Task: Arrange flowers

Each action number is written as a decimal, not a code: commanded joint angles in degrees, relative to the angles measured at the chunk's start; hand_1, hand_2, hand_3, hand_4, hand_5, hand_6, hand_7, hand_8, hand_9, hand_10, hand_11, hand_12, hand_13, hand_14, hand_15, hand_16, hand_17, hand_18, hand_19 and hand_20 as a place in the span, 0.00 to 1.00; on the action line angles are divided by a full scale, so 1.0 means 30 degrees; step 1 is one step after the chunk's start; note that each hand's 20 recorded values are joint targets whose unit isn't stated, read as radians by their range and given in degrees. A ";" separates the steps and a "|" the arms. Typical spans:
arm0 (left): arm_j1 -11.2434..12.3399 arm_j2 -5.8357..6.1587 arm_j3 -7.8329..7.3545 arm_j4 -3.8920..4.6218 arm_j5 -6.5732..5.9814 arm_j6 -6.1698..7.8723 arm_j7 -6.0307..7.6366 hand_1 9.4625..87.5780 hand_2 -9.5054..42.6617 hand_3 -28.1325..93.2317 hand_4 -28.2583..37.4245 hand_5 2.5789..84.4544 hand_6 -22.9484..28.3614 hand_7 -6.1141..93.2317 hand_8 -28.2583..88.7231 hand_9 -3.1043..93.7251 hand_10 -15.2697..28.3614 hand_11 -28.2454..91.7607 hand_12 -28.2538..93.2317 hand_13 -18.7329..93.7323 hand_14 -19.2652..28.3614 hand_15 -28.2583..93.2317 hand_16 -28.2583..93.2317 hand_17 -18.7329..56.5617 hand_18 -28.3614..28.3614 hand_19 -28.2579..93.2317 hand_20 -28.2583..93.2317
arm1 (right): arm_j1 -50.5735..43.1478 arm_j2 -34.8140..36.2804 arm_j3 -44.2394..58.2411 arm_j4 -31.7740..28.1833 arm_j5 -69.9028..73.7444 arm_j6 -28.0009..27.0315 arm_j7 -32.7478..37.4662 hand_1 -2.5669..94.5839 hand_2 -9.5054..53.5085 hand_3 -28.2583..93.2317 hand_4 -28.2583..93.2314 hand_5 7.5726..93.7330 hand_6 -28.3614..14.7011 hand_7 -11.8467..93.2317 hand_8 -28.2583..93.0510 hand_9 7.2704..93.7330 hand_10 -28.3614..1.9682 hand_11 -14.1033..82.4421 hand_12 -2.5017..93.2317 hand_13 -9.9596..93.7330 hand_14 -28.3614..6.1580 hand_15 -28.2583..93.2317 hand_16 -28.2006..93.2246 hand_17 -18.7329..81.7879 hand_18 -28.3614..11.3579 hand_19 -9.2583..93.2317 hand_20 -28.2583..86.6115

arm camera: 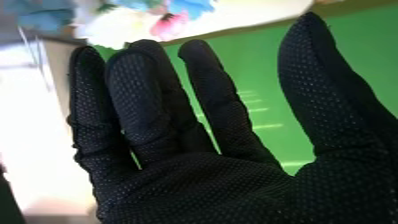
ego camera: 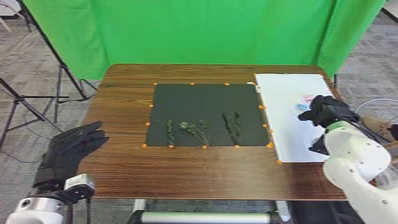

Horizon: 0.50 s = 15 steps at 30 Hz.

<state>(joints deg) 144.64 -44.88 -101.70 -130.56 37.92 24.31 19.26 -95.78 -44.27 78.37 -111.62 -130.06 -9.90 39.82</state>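
Flowers [arm camera: 129, 26] and the right robot hand [ego camera: 327, 111], seen over the white sheet [ego camera: 298, 142]. We note this robot hand open and empty, fingers nearly straight and somewhat parted, thumb standing well away. Pink, white and blue blooms lie just beyond its fingertips; in the head view we find them on the sheet, to its left and slightly farther from the robot. We cannot tell their long axis. The right arm [ego camera: 355, 152], the nearer, comes in from the right edge. Farther left, green sprigs [ego camera: 231, 128] lie on the dark mat [ego camera: 209, 97], roughly lengthwise away from the robot. By the left edge of the desk [ego camera: 178, 172], we see the left robot hand [ego camera: 69, 147], relaxed and empty. We judge that the coming move calls for a short leftward reach.
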 commanded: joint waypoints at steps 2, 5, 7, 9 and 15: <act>-0.0073 -0.0206 0.0088 -0.0038 0.0145 -0.0223 -0.0274 0.24 0.37 0.89 0.22 0.55 0.73 0.20 0.17 0.45 0.87 0.56 0.31 0.44 1.00 0.74 0.12 0.14 0.88 0.72 0.37 | -0.0030 0.0420 -0.1388 0.0939 -0.1954 0.0406 0.0123 0.32 0.08 0.89 0.02 0.51 0.42 0.28 0.15 0.41 0.06 0.63 0.26 0.57 0.28 0.92 0.41 0.45 0.06 0.90 0.30; -0.0206 -0.0227 0.0149 -0.0028 0.0207 -0.0279 -0.0401 0.24 0.37 0.89 0.22 0.55 0.73 0.21 0.17 0.45 0.87 0.56 0.31 0.44 1.00 0.74 0.12 0.14 0.88 0.72 0.37 | 0.0459 0.0532 -0.2202 0.1419 -0.2802 0.0910 0.0350 0.32 0.08 0.89 0.02 0.49 0.43 0.28 0.15 0.39 0.04 0.64 0.26 0.56 0.29 0.93 0.40 0.46 0.09 0.90 0.30; -0.0227 -0.0278 0.0161 -0.0017 0.0233 -0.0300 -0.0426 0.24 0.37 0.89 0.22 0.55 0.73 0.21 0.17 0.45 0.87 0.56 0.31 0.44 1.00 0.74 0.12 0.14 0.88 0.72 0.37 | 0.0836 0.0525 -0.2835 0.1745 -0.3563 0.1268 0.0401 0.32 0.08 0.89 0.02 0.48 0.43 0.28 0.15 0.39 0.03 0.64 0.25 0.57 0.30 0.93 0.40 0.47 0.09 0.91 0.29; -0.0275 -0.0294 0.0184 0.0007 0.0202 -0.0338 -0.0446 0.24 0.37 0.89 0.22 0.55 0.73 0.21 0.17 0.45 0.88 0.56 0.31 0.44 1.00 0.74 0.12 0.14 0.88 0.72 0.37 | 0.1201 0.0626 -0.3492 0.2063 -0.4200 0.1619 0.0631 0.32 0.07 0.89 0.01 0.48 0.43 0.28 0.15 0.39 0.02 0.63 0.24 0.57 0.31 0.93 0.40 0.47 0.09 0.91 0.29; -0.0392 -0.0298 0.0249 0.0036 0.0250 -0.0402 -0.0440 0.24 0.37 0.89 0.22 0.55 0.73 0.21 0.17 0.45 0.87 0.56 0.31 0.44 1.00 0.74 0.12 0.14 0.88 0.72 0.37 | 0.1736 0.0640 -0.4388 0.2893 -0.5285 0.2156 0.1325 0.33 0.07 0.89 0.01 0.48 0.45 0.29 0.15 0.40 0.01 0.60 0.23 0.57 0.31 0.92 0.39 0.49 0.08 0.93 0.26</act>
<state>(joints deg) 143.40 -45.30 -101.26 -130.50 38.24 23.91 18.32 -91.89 -42.80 66.27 -104.61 -143.82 -4.97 41.56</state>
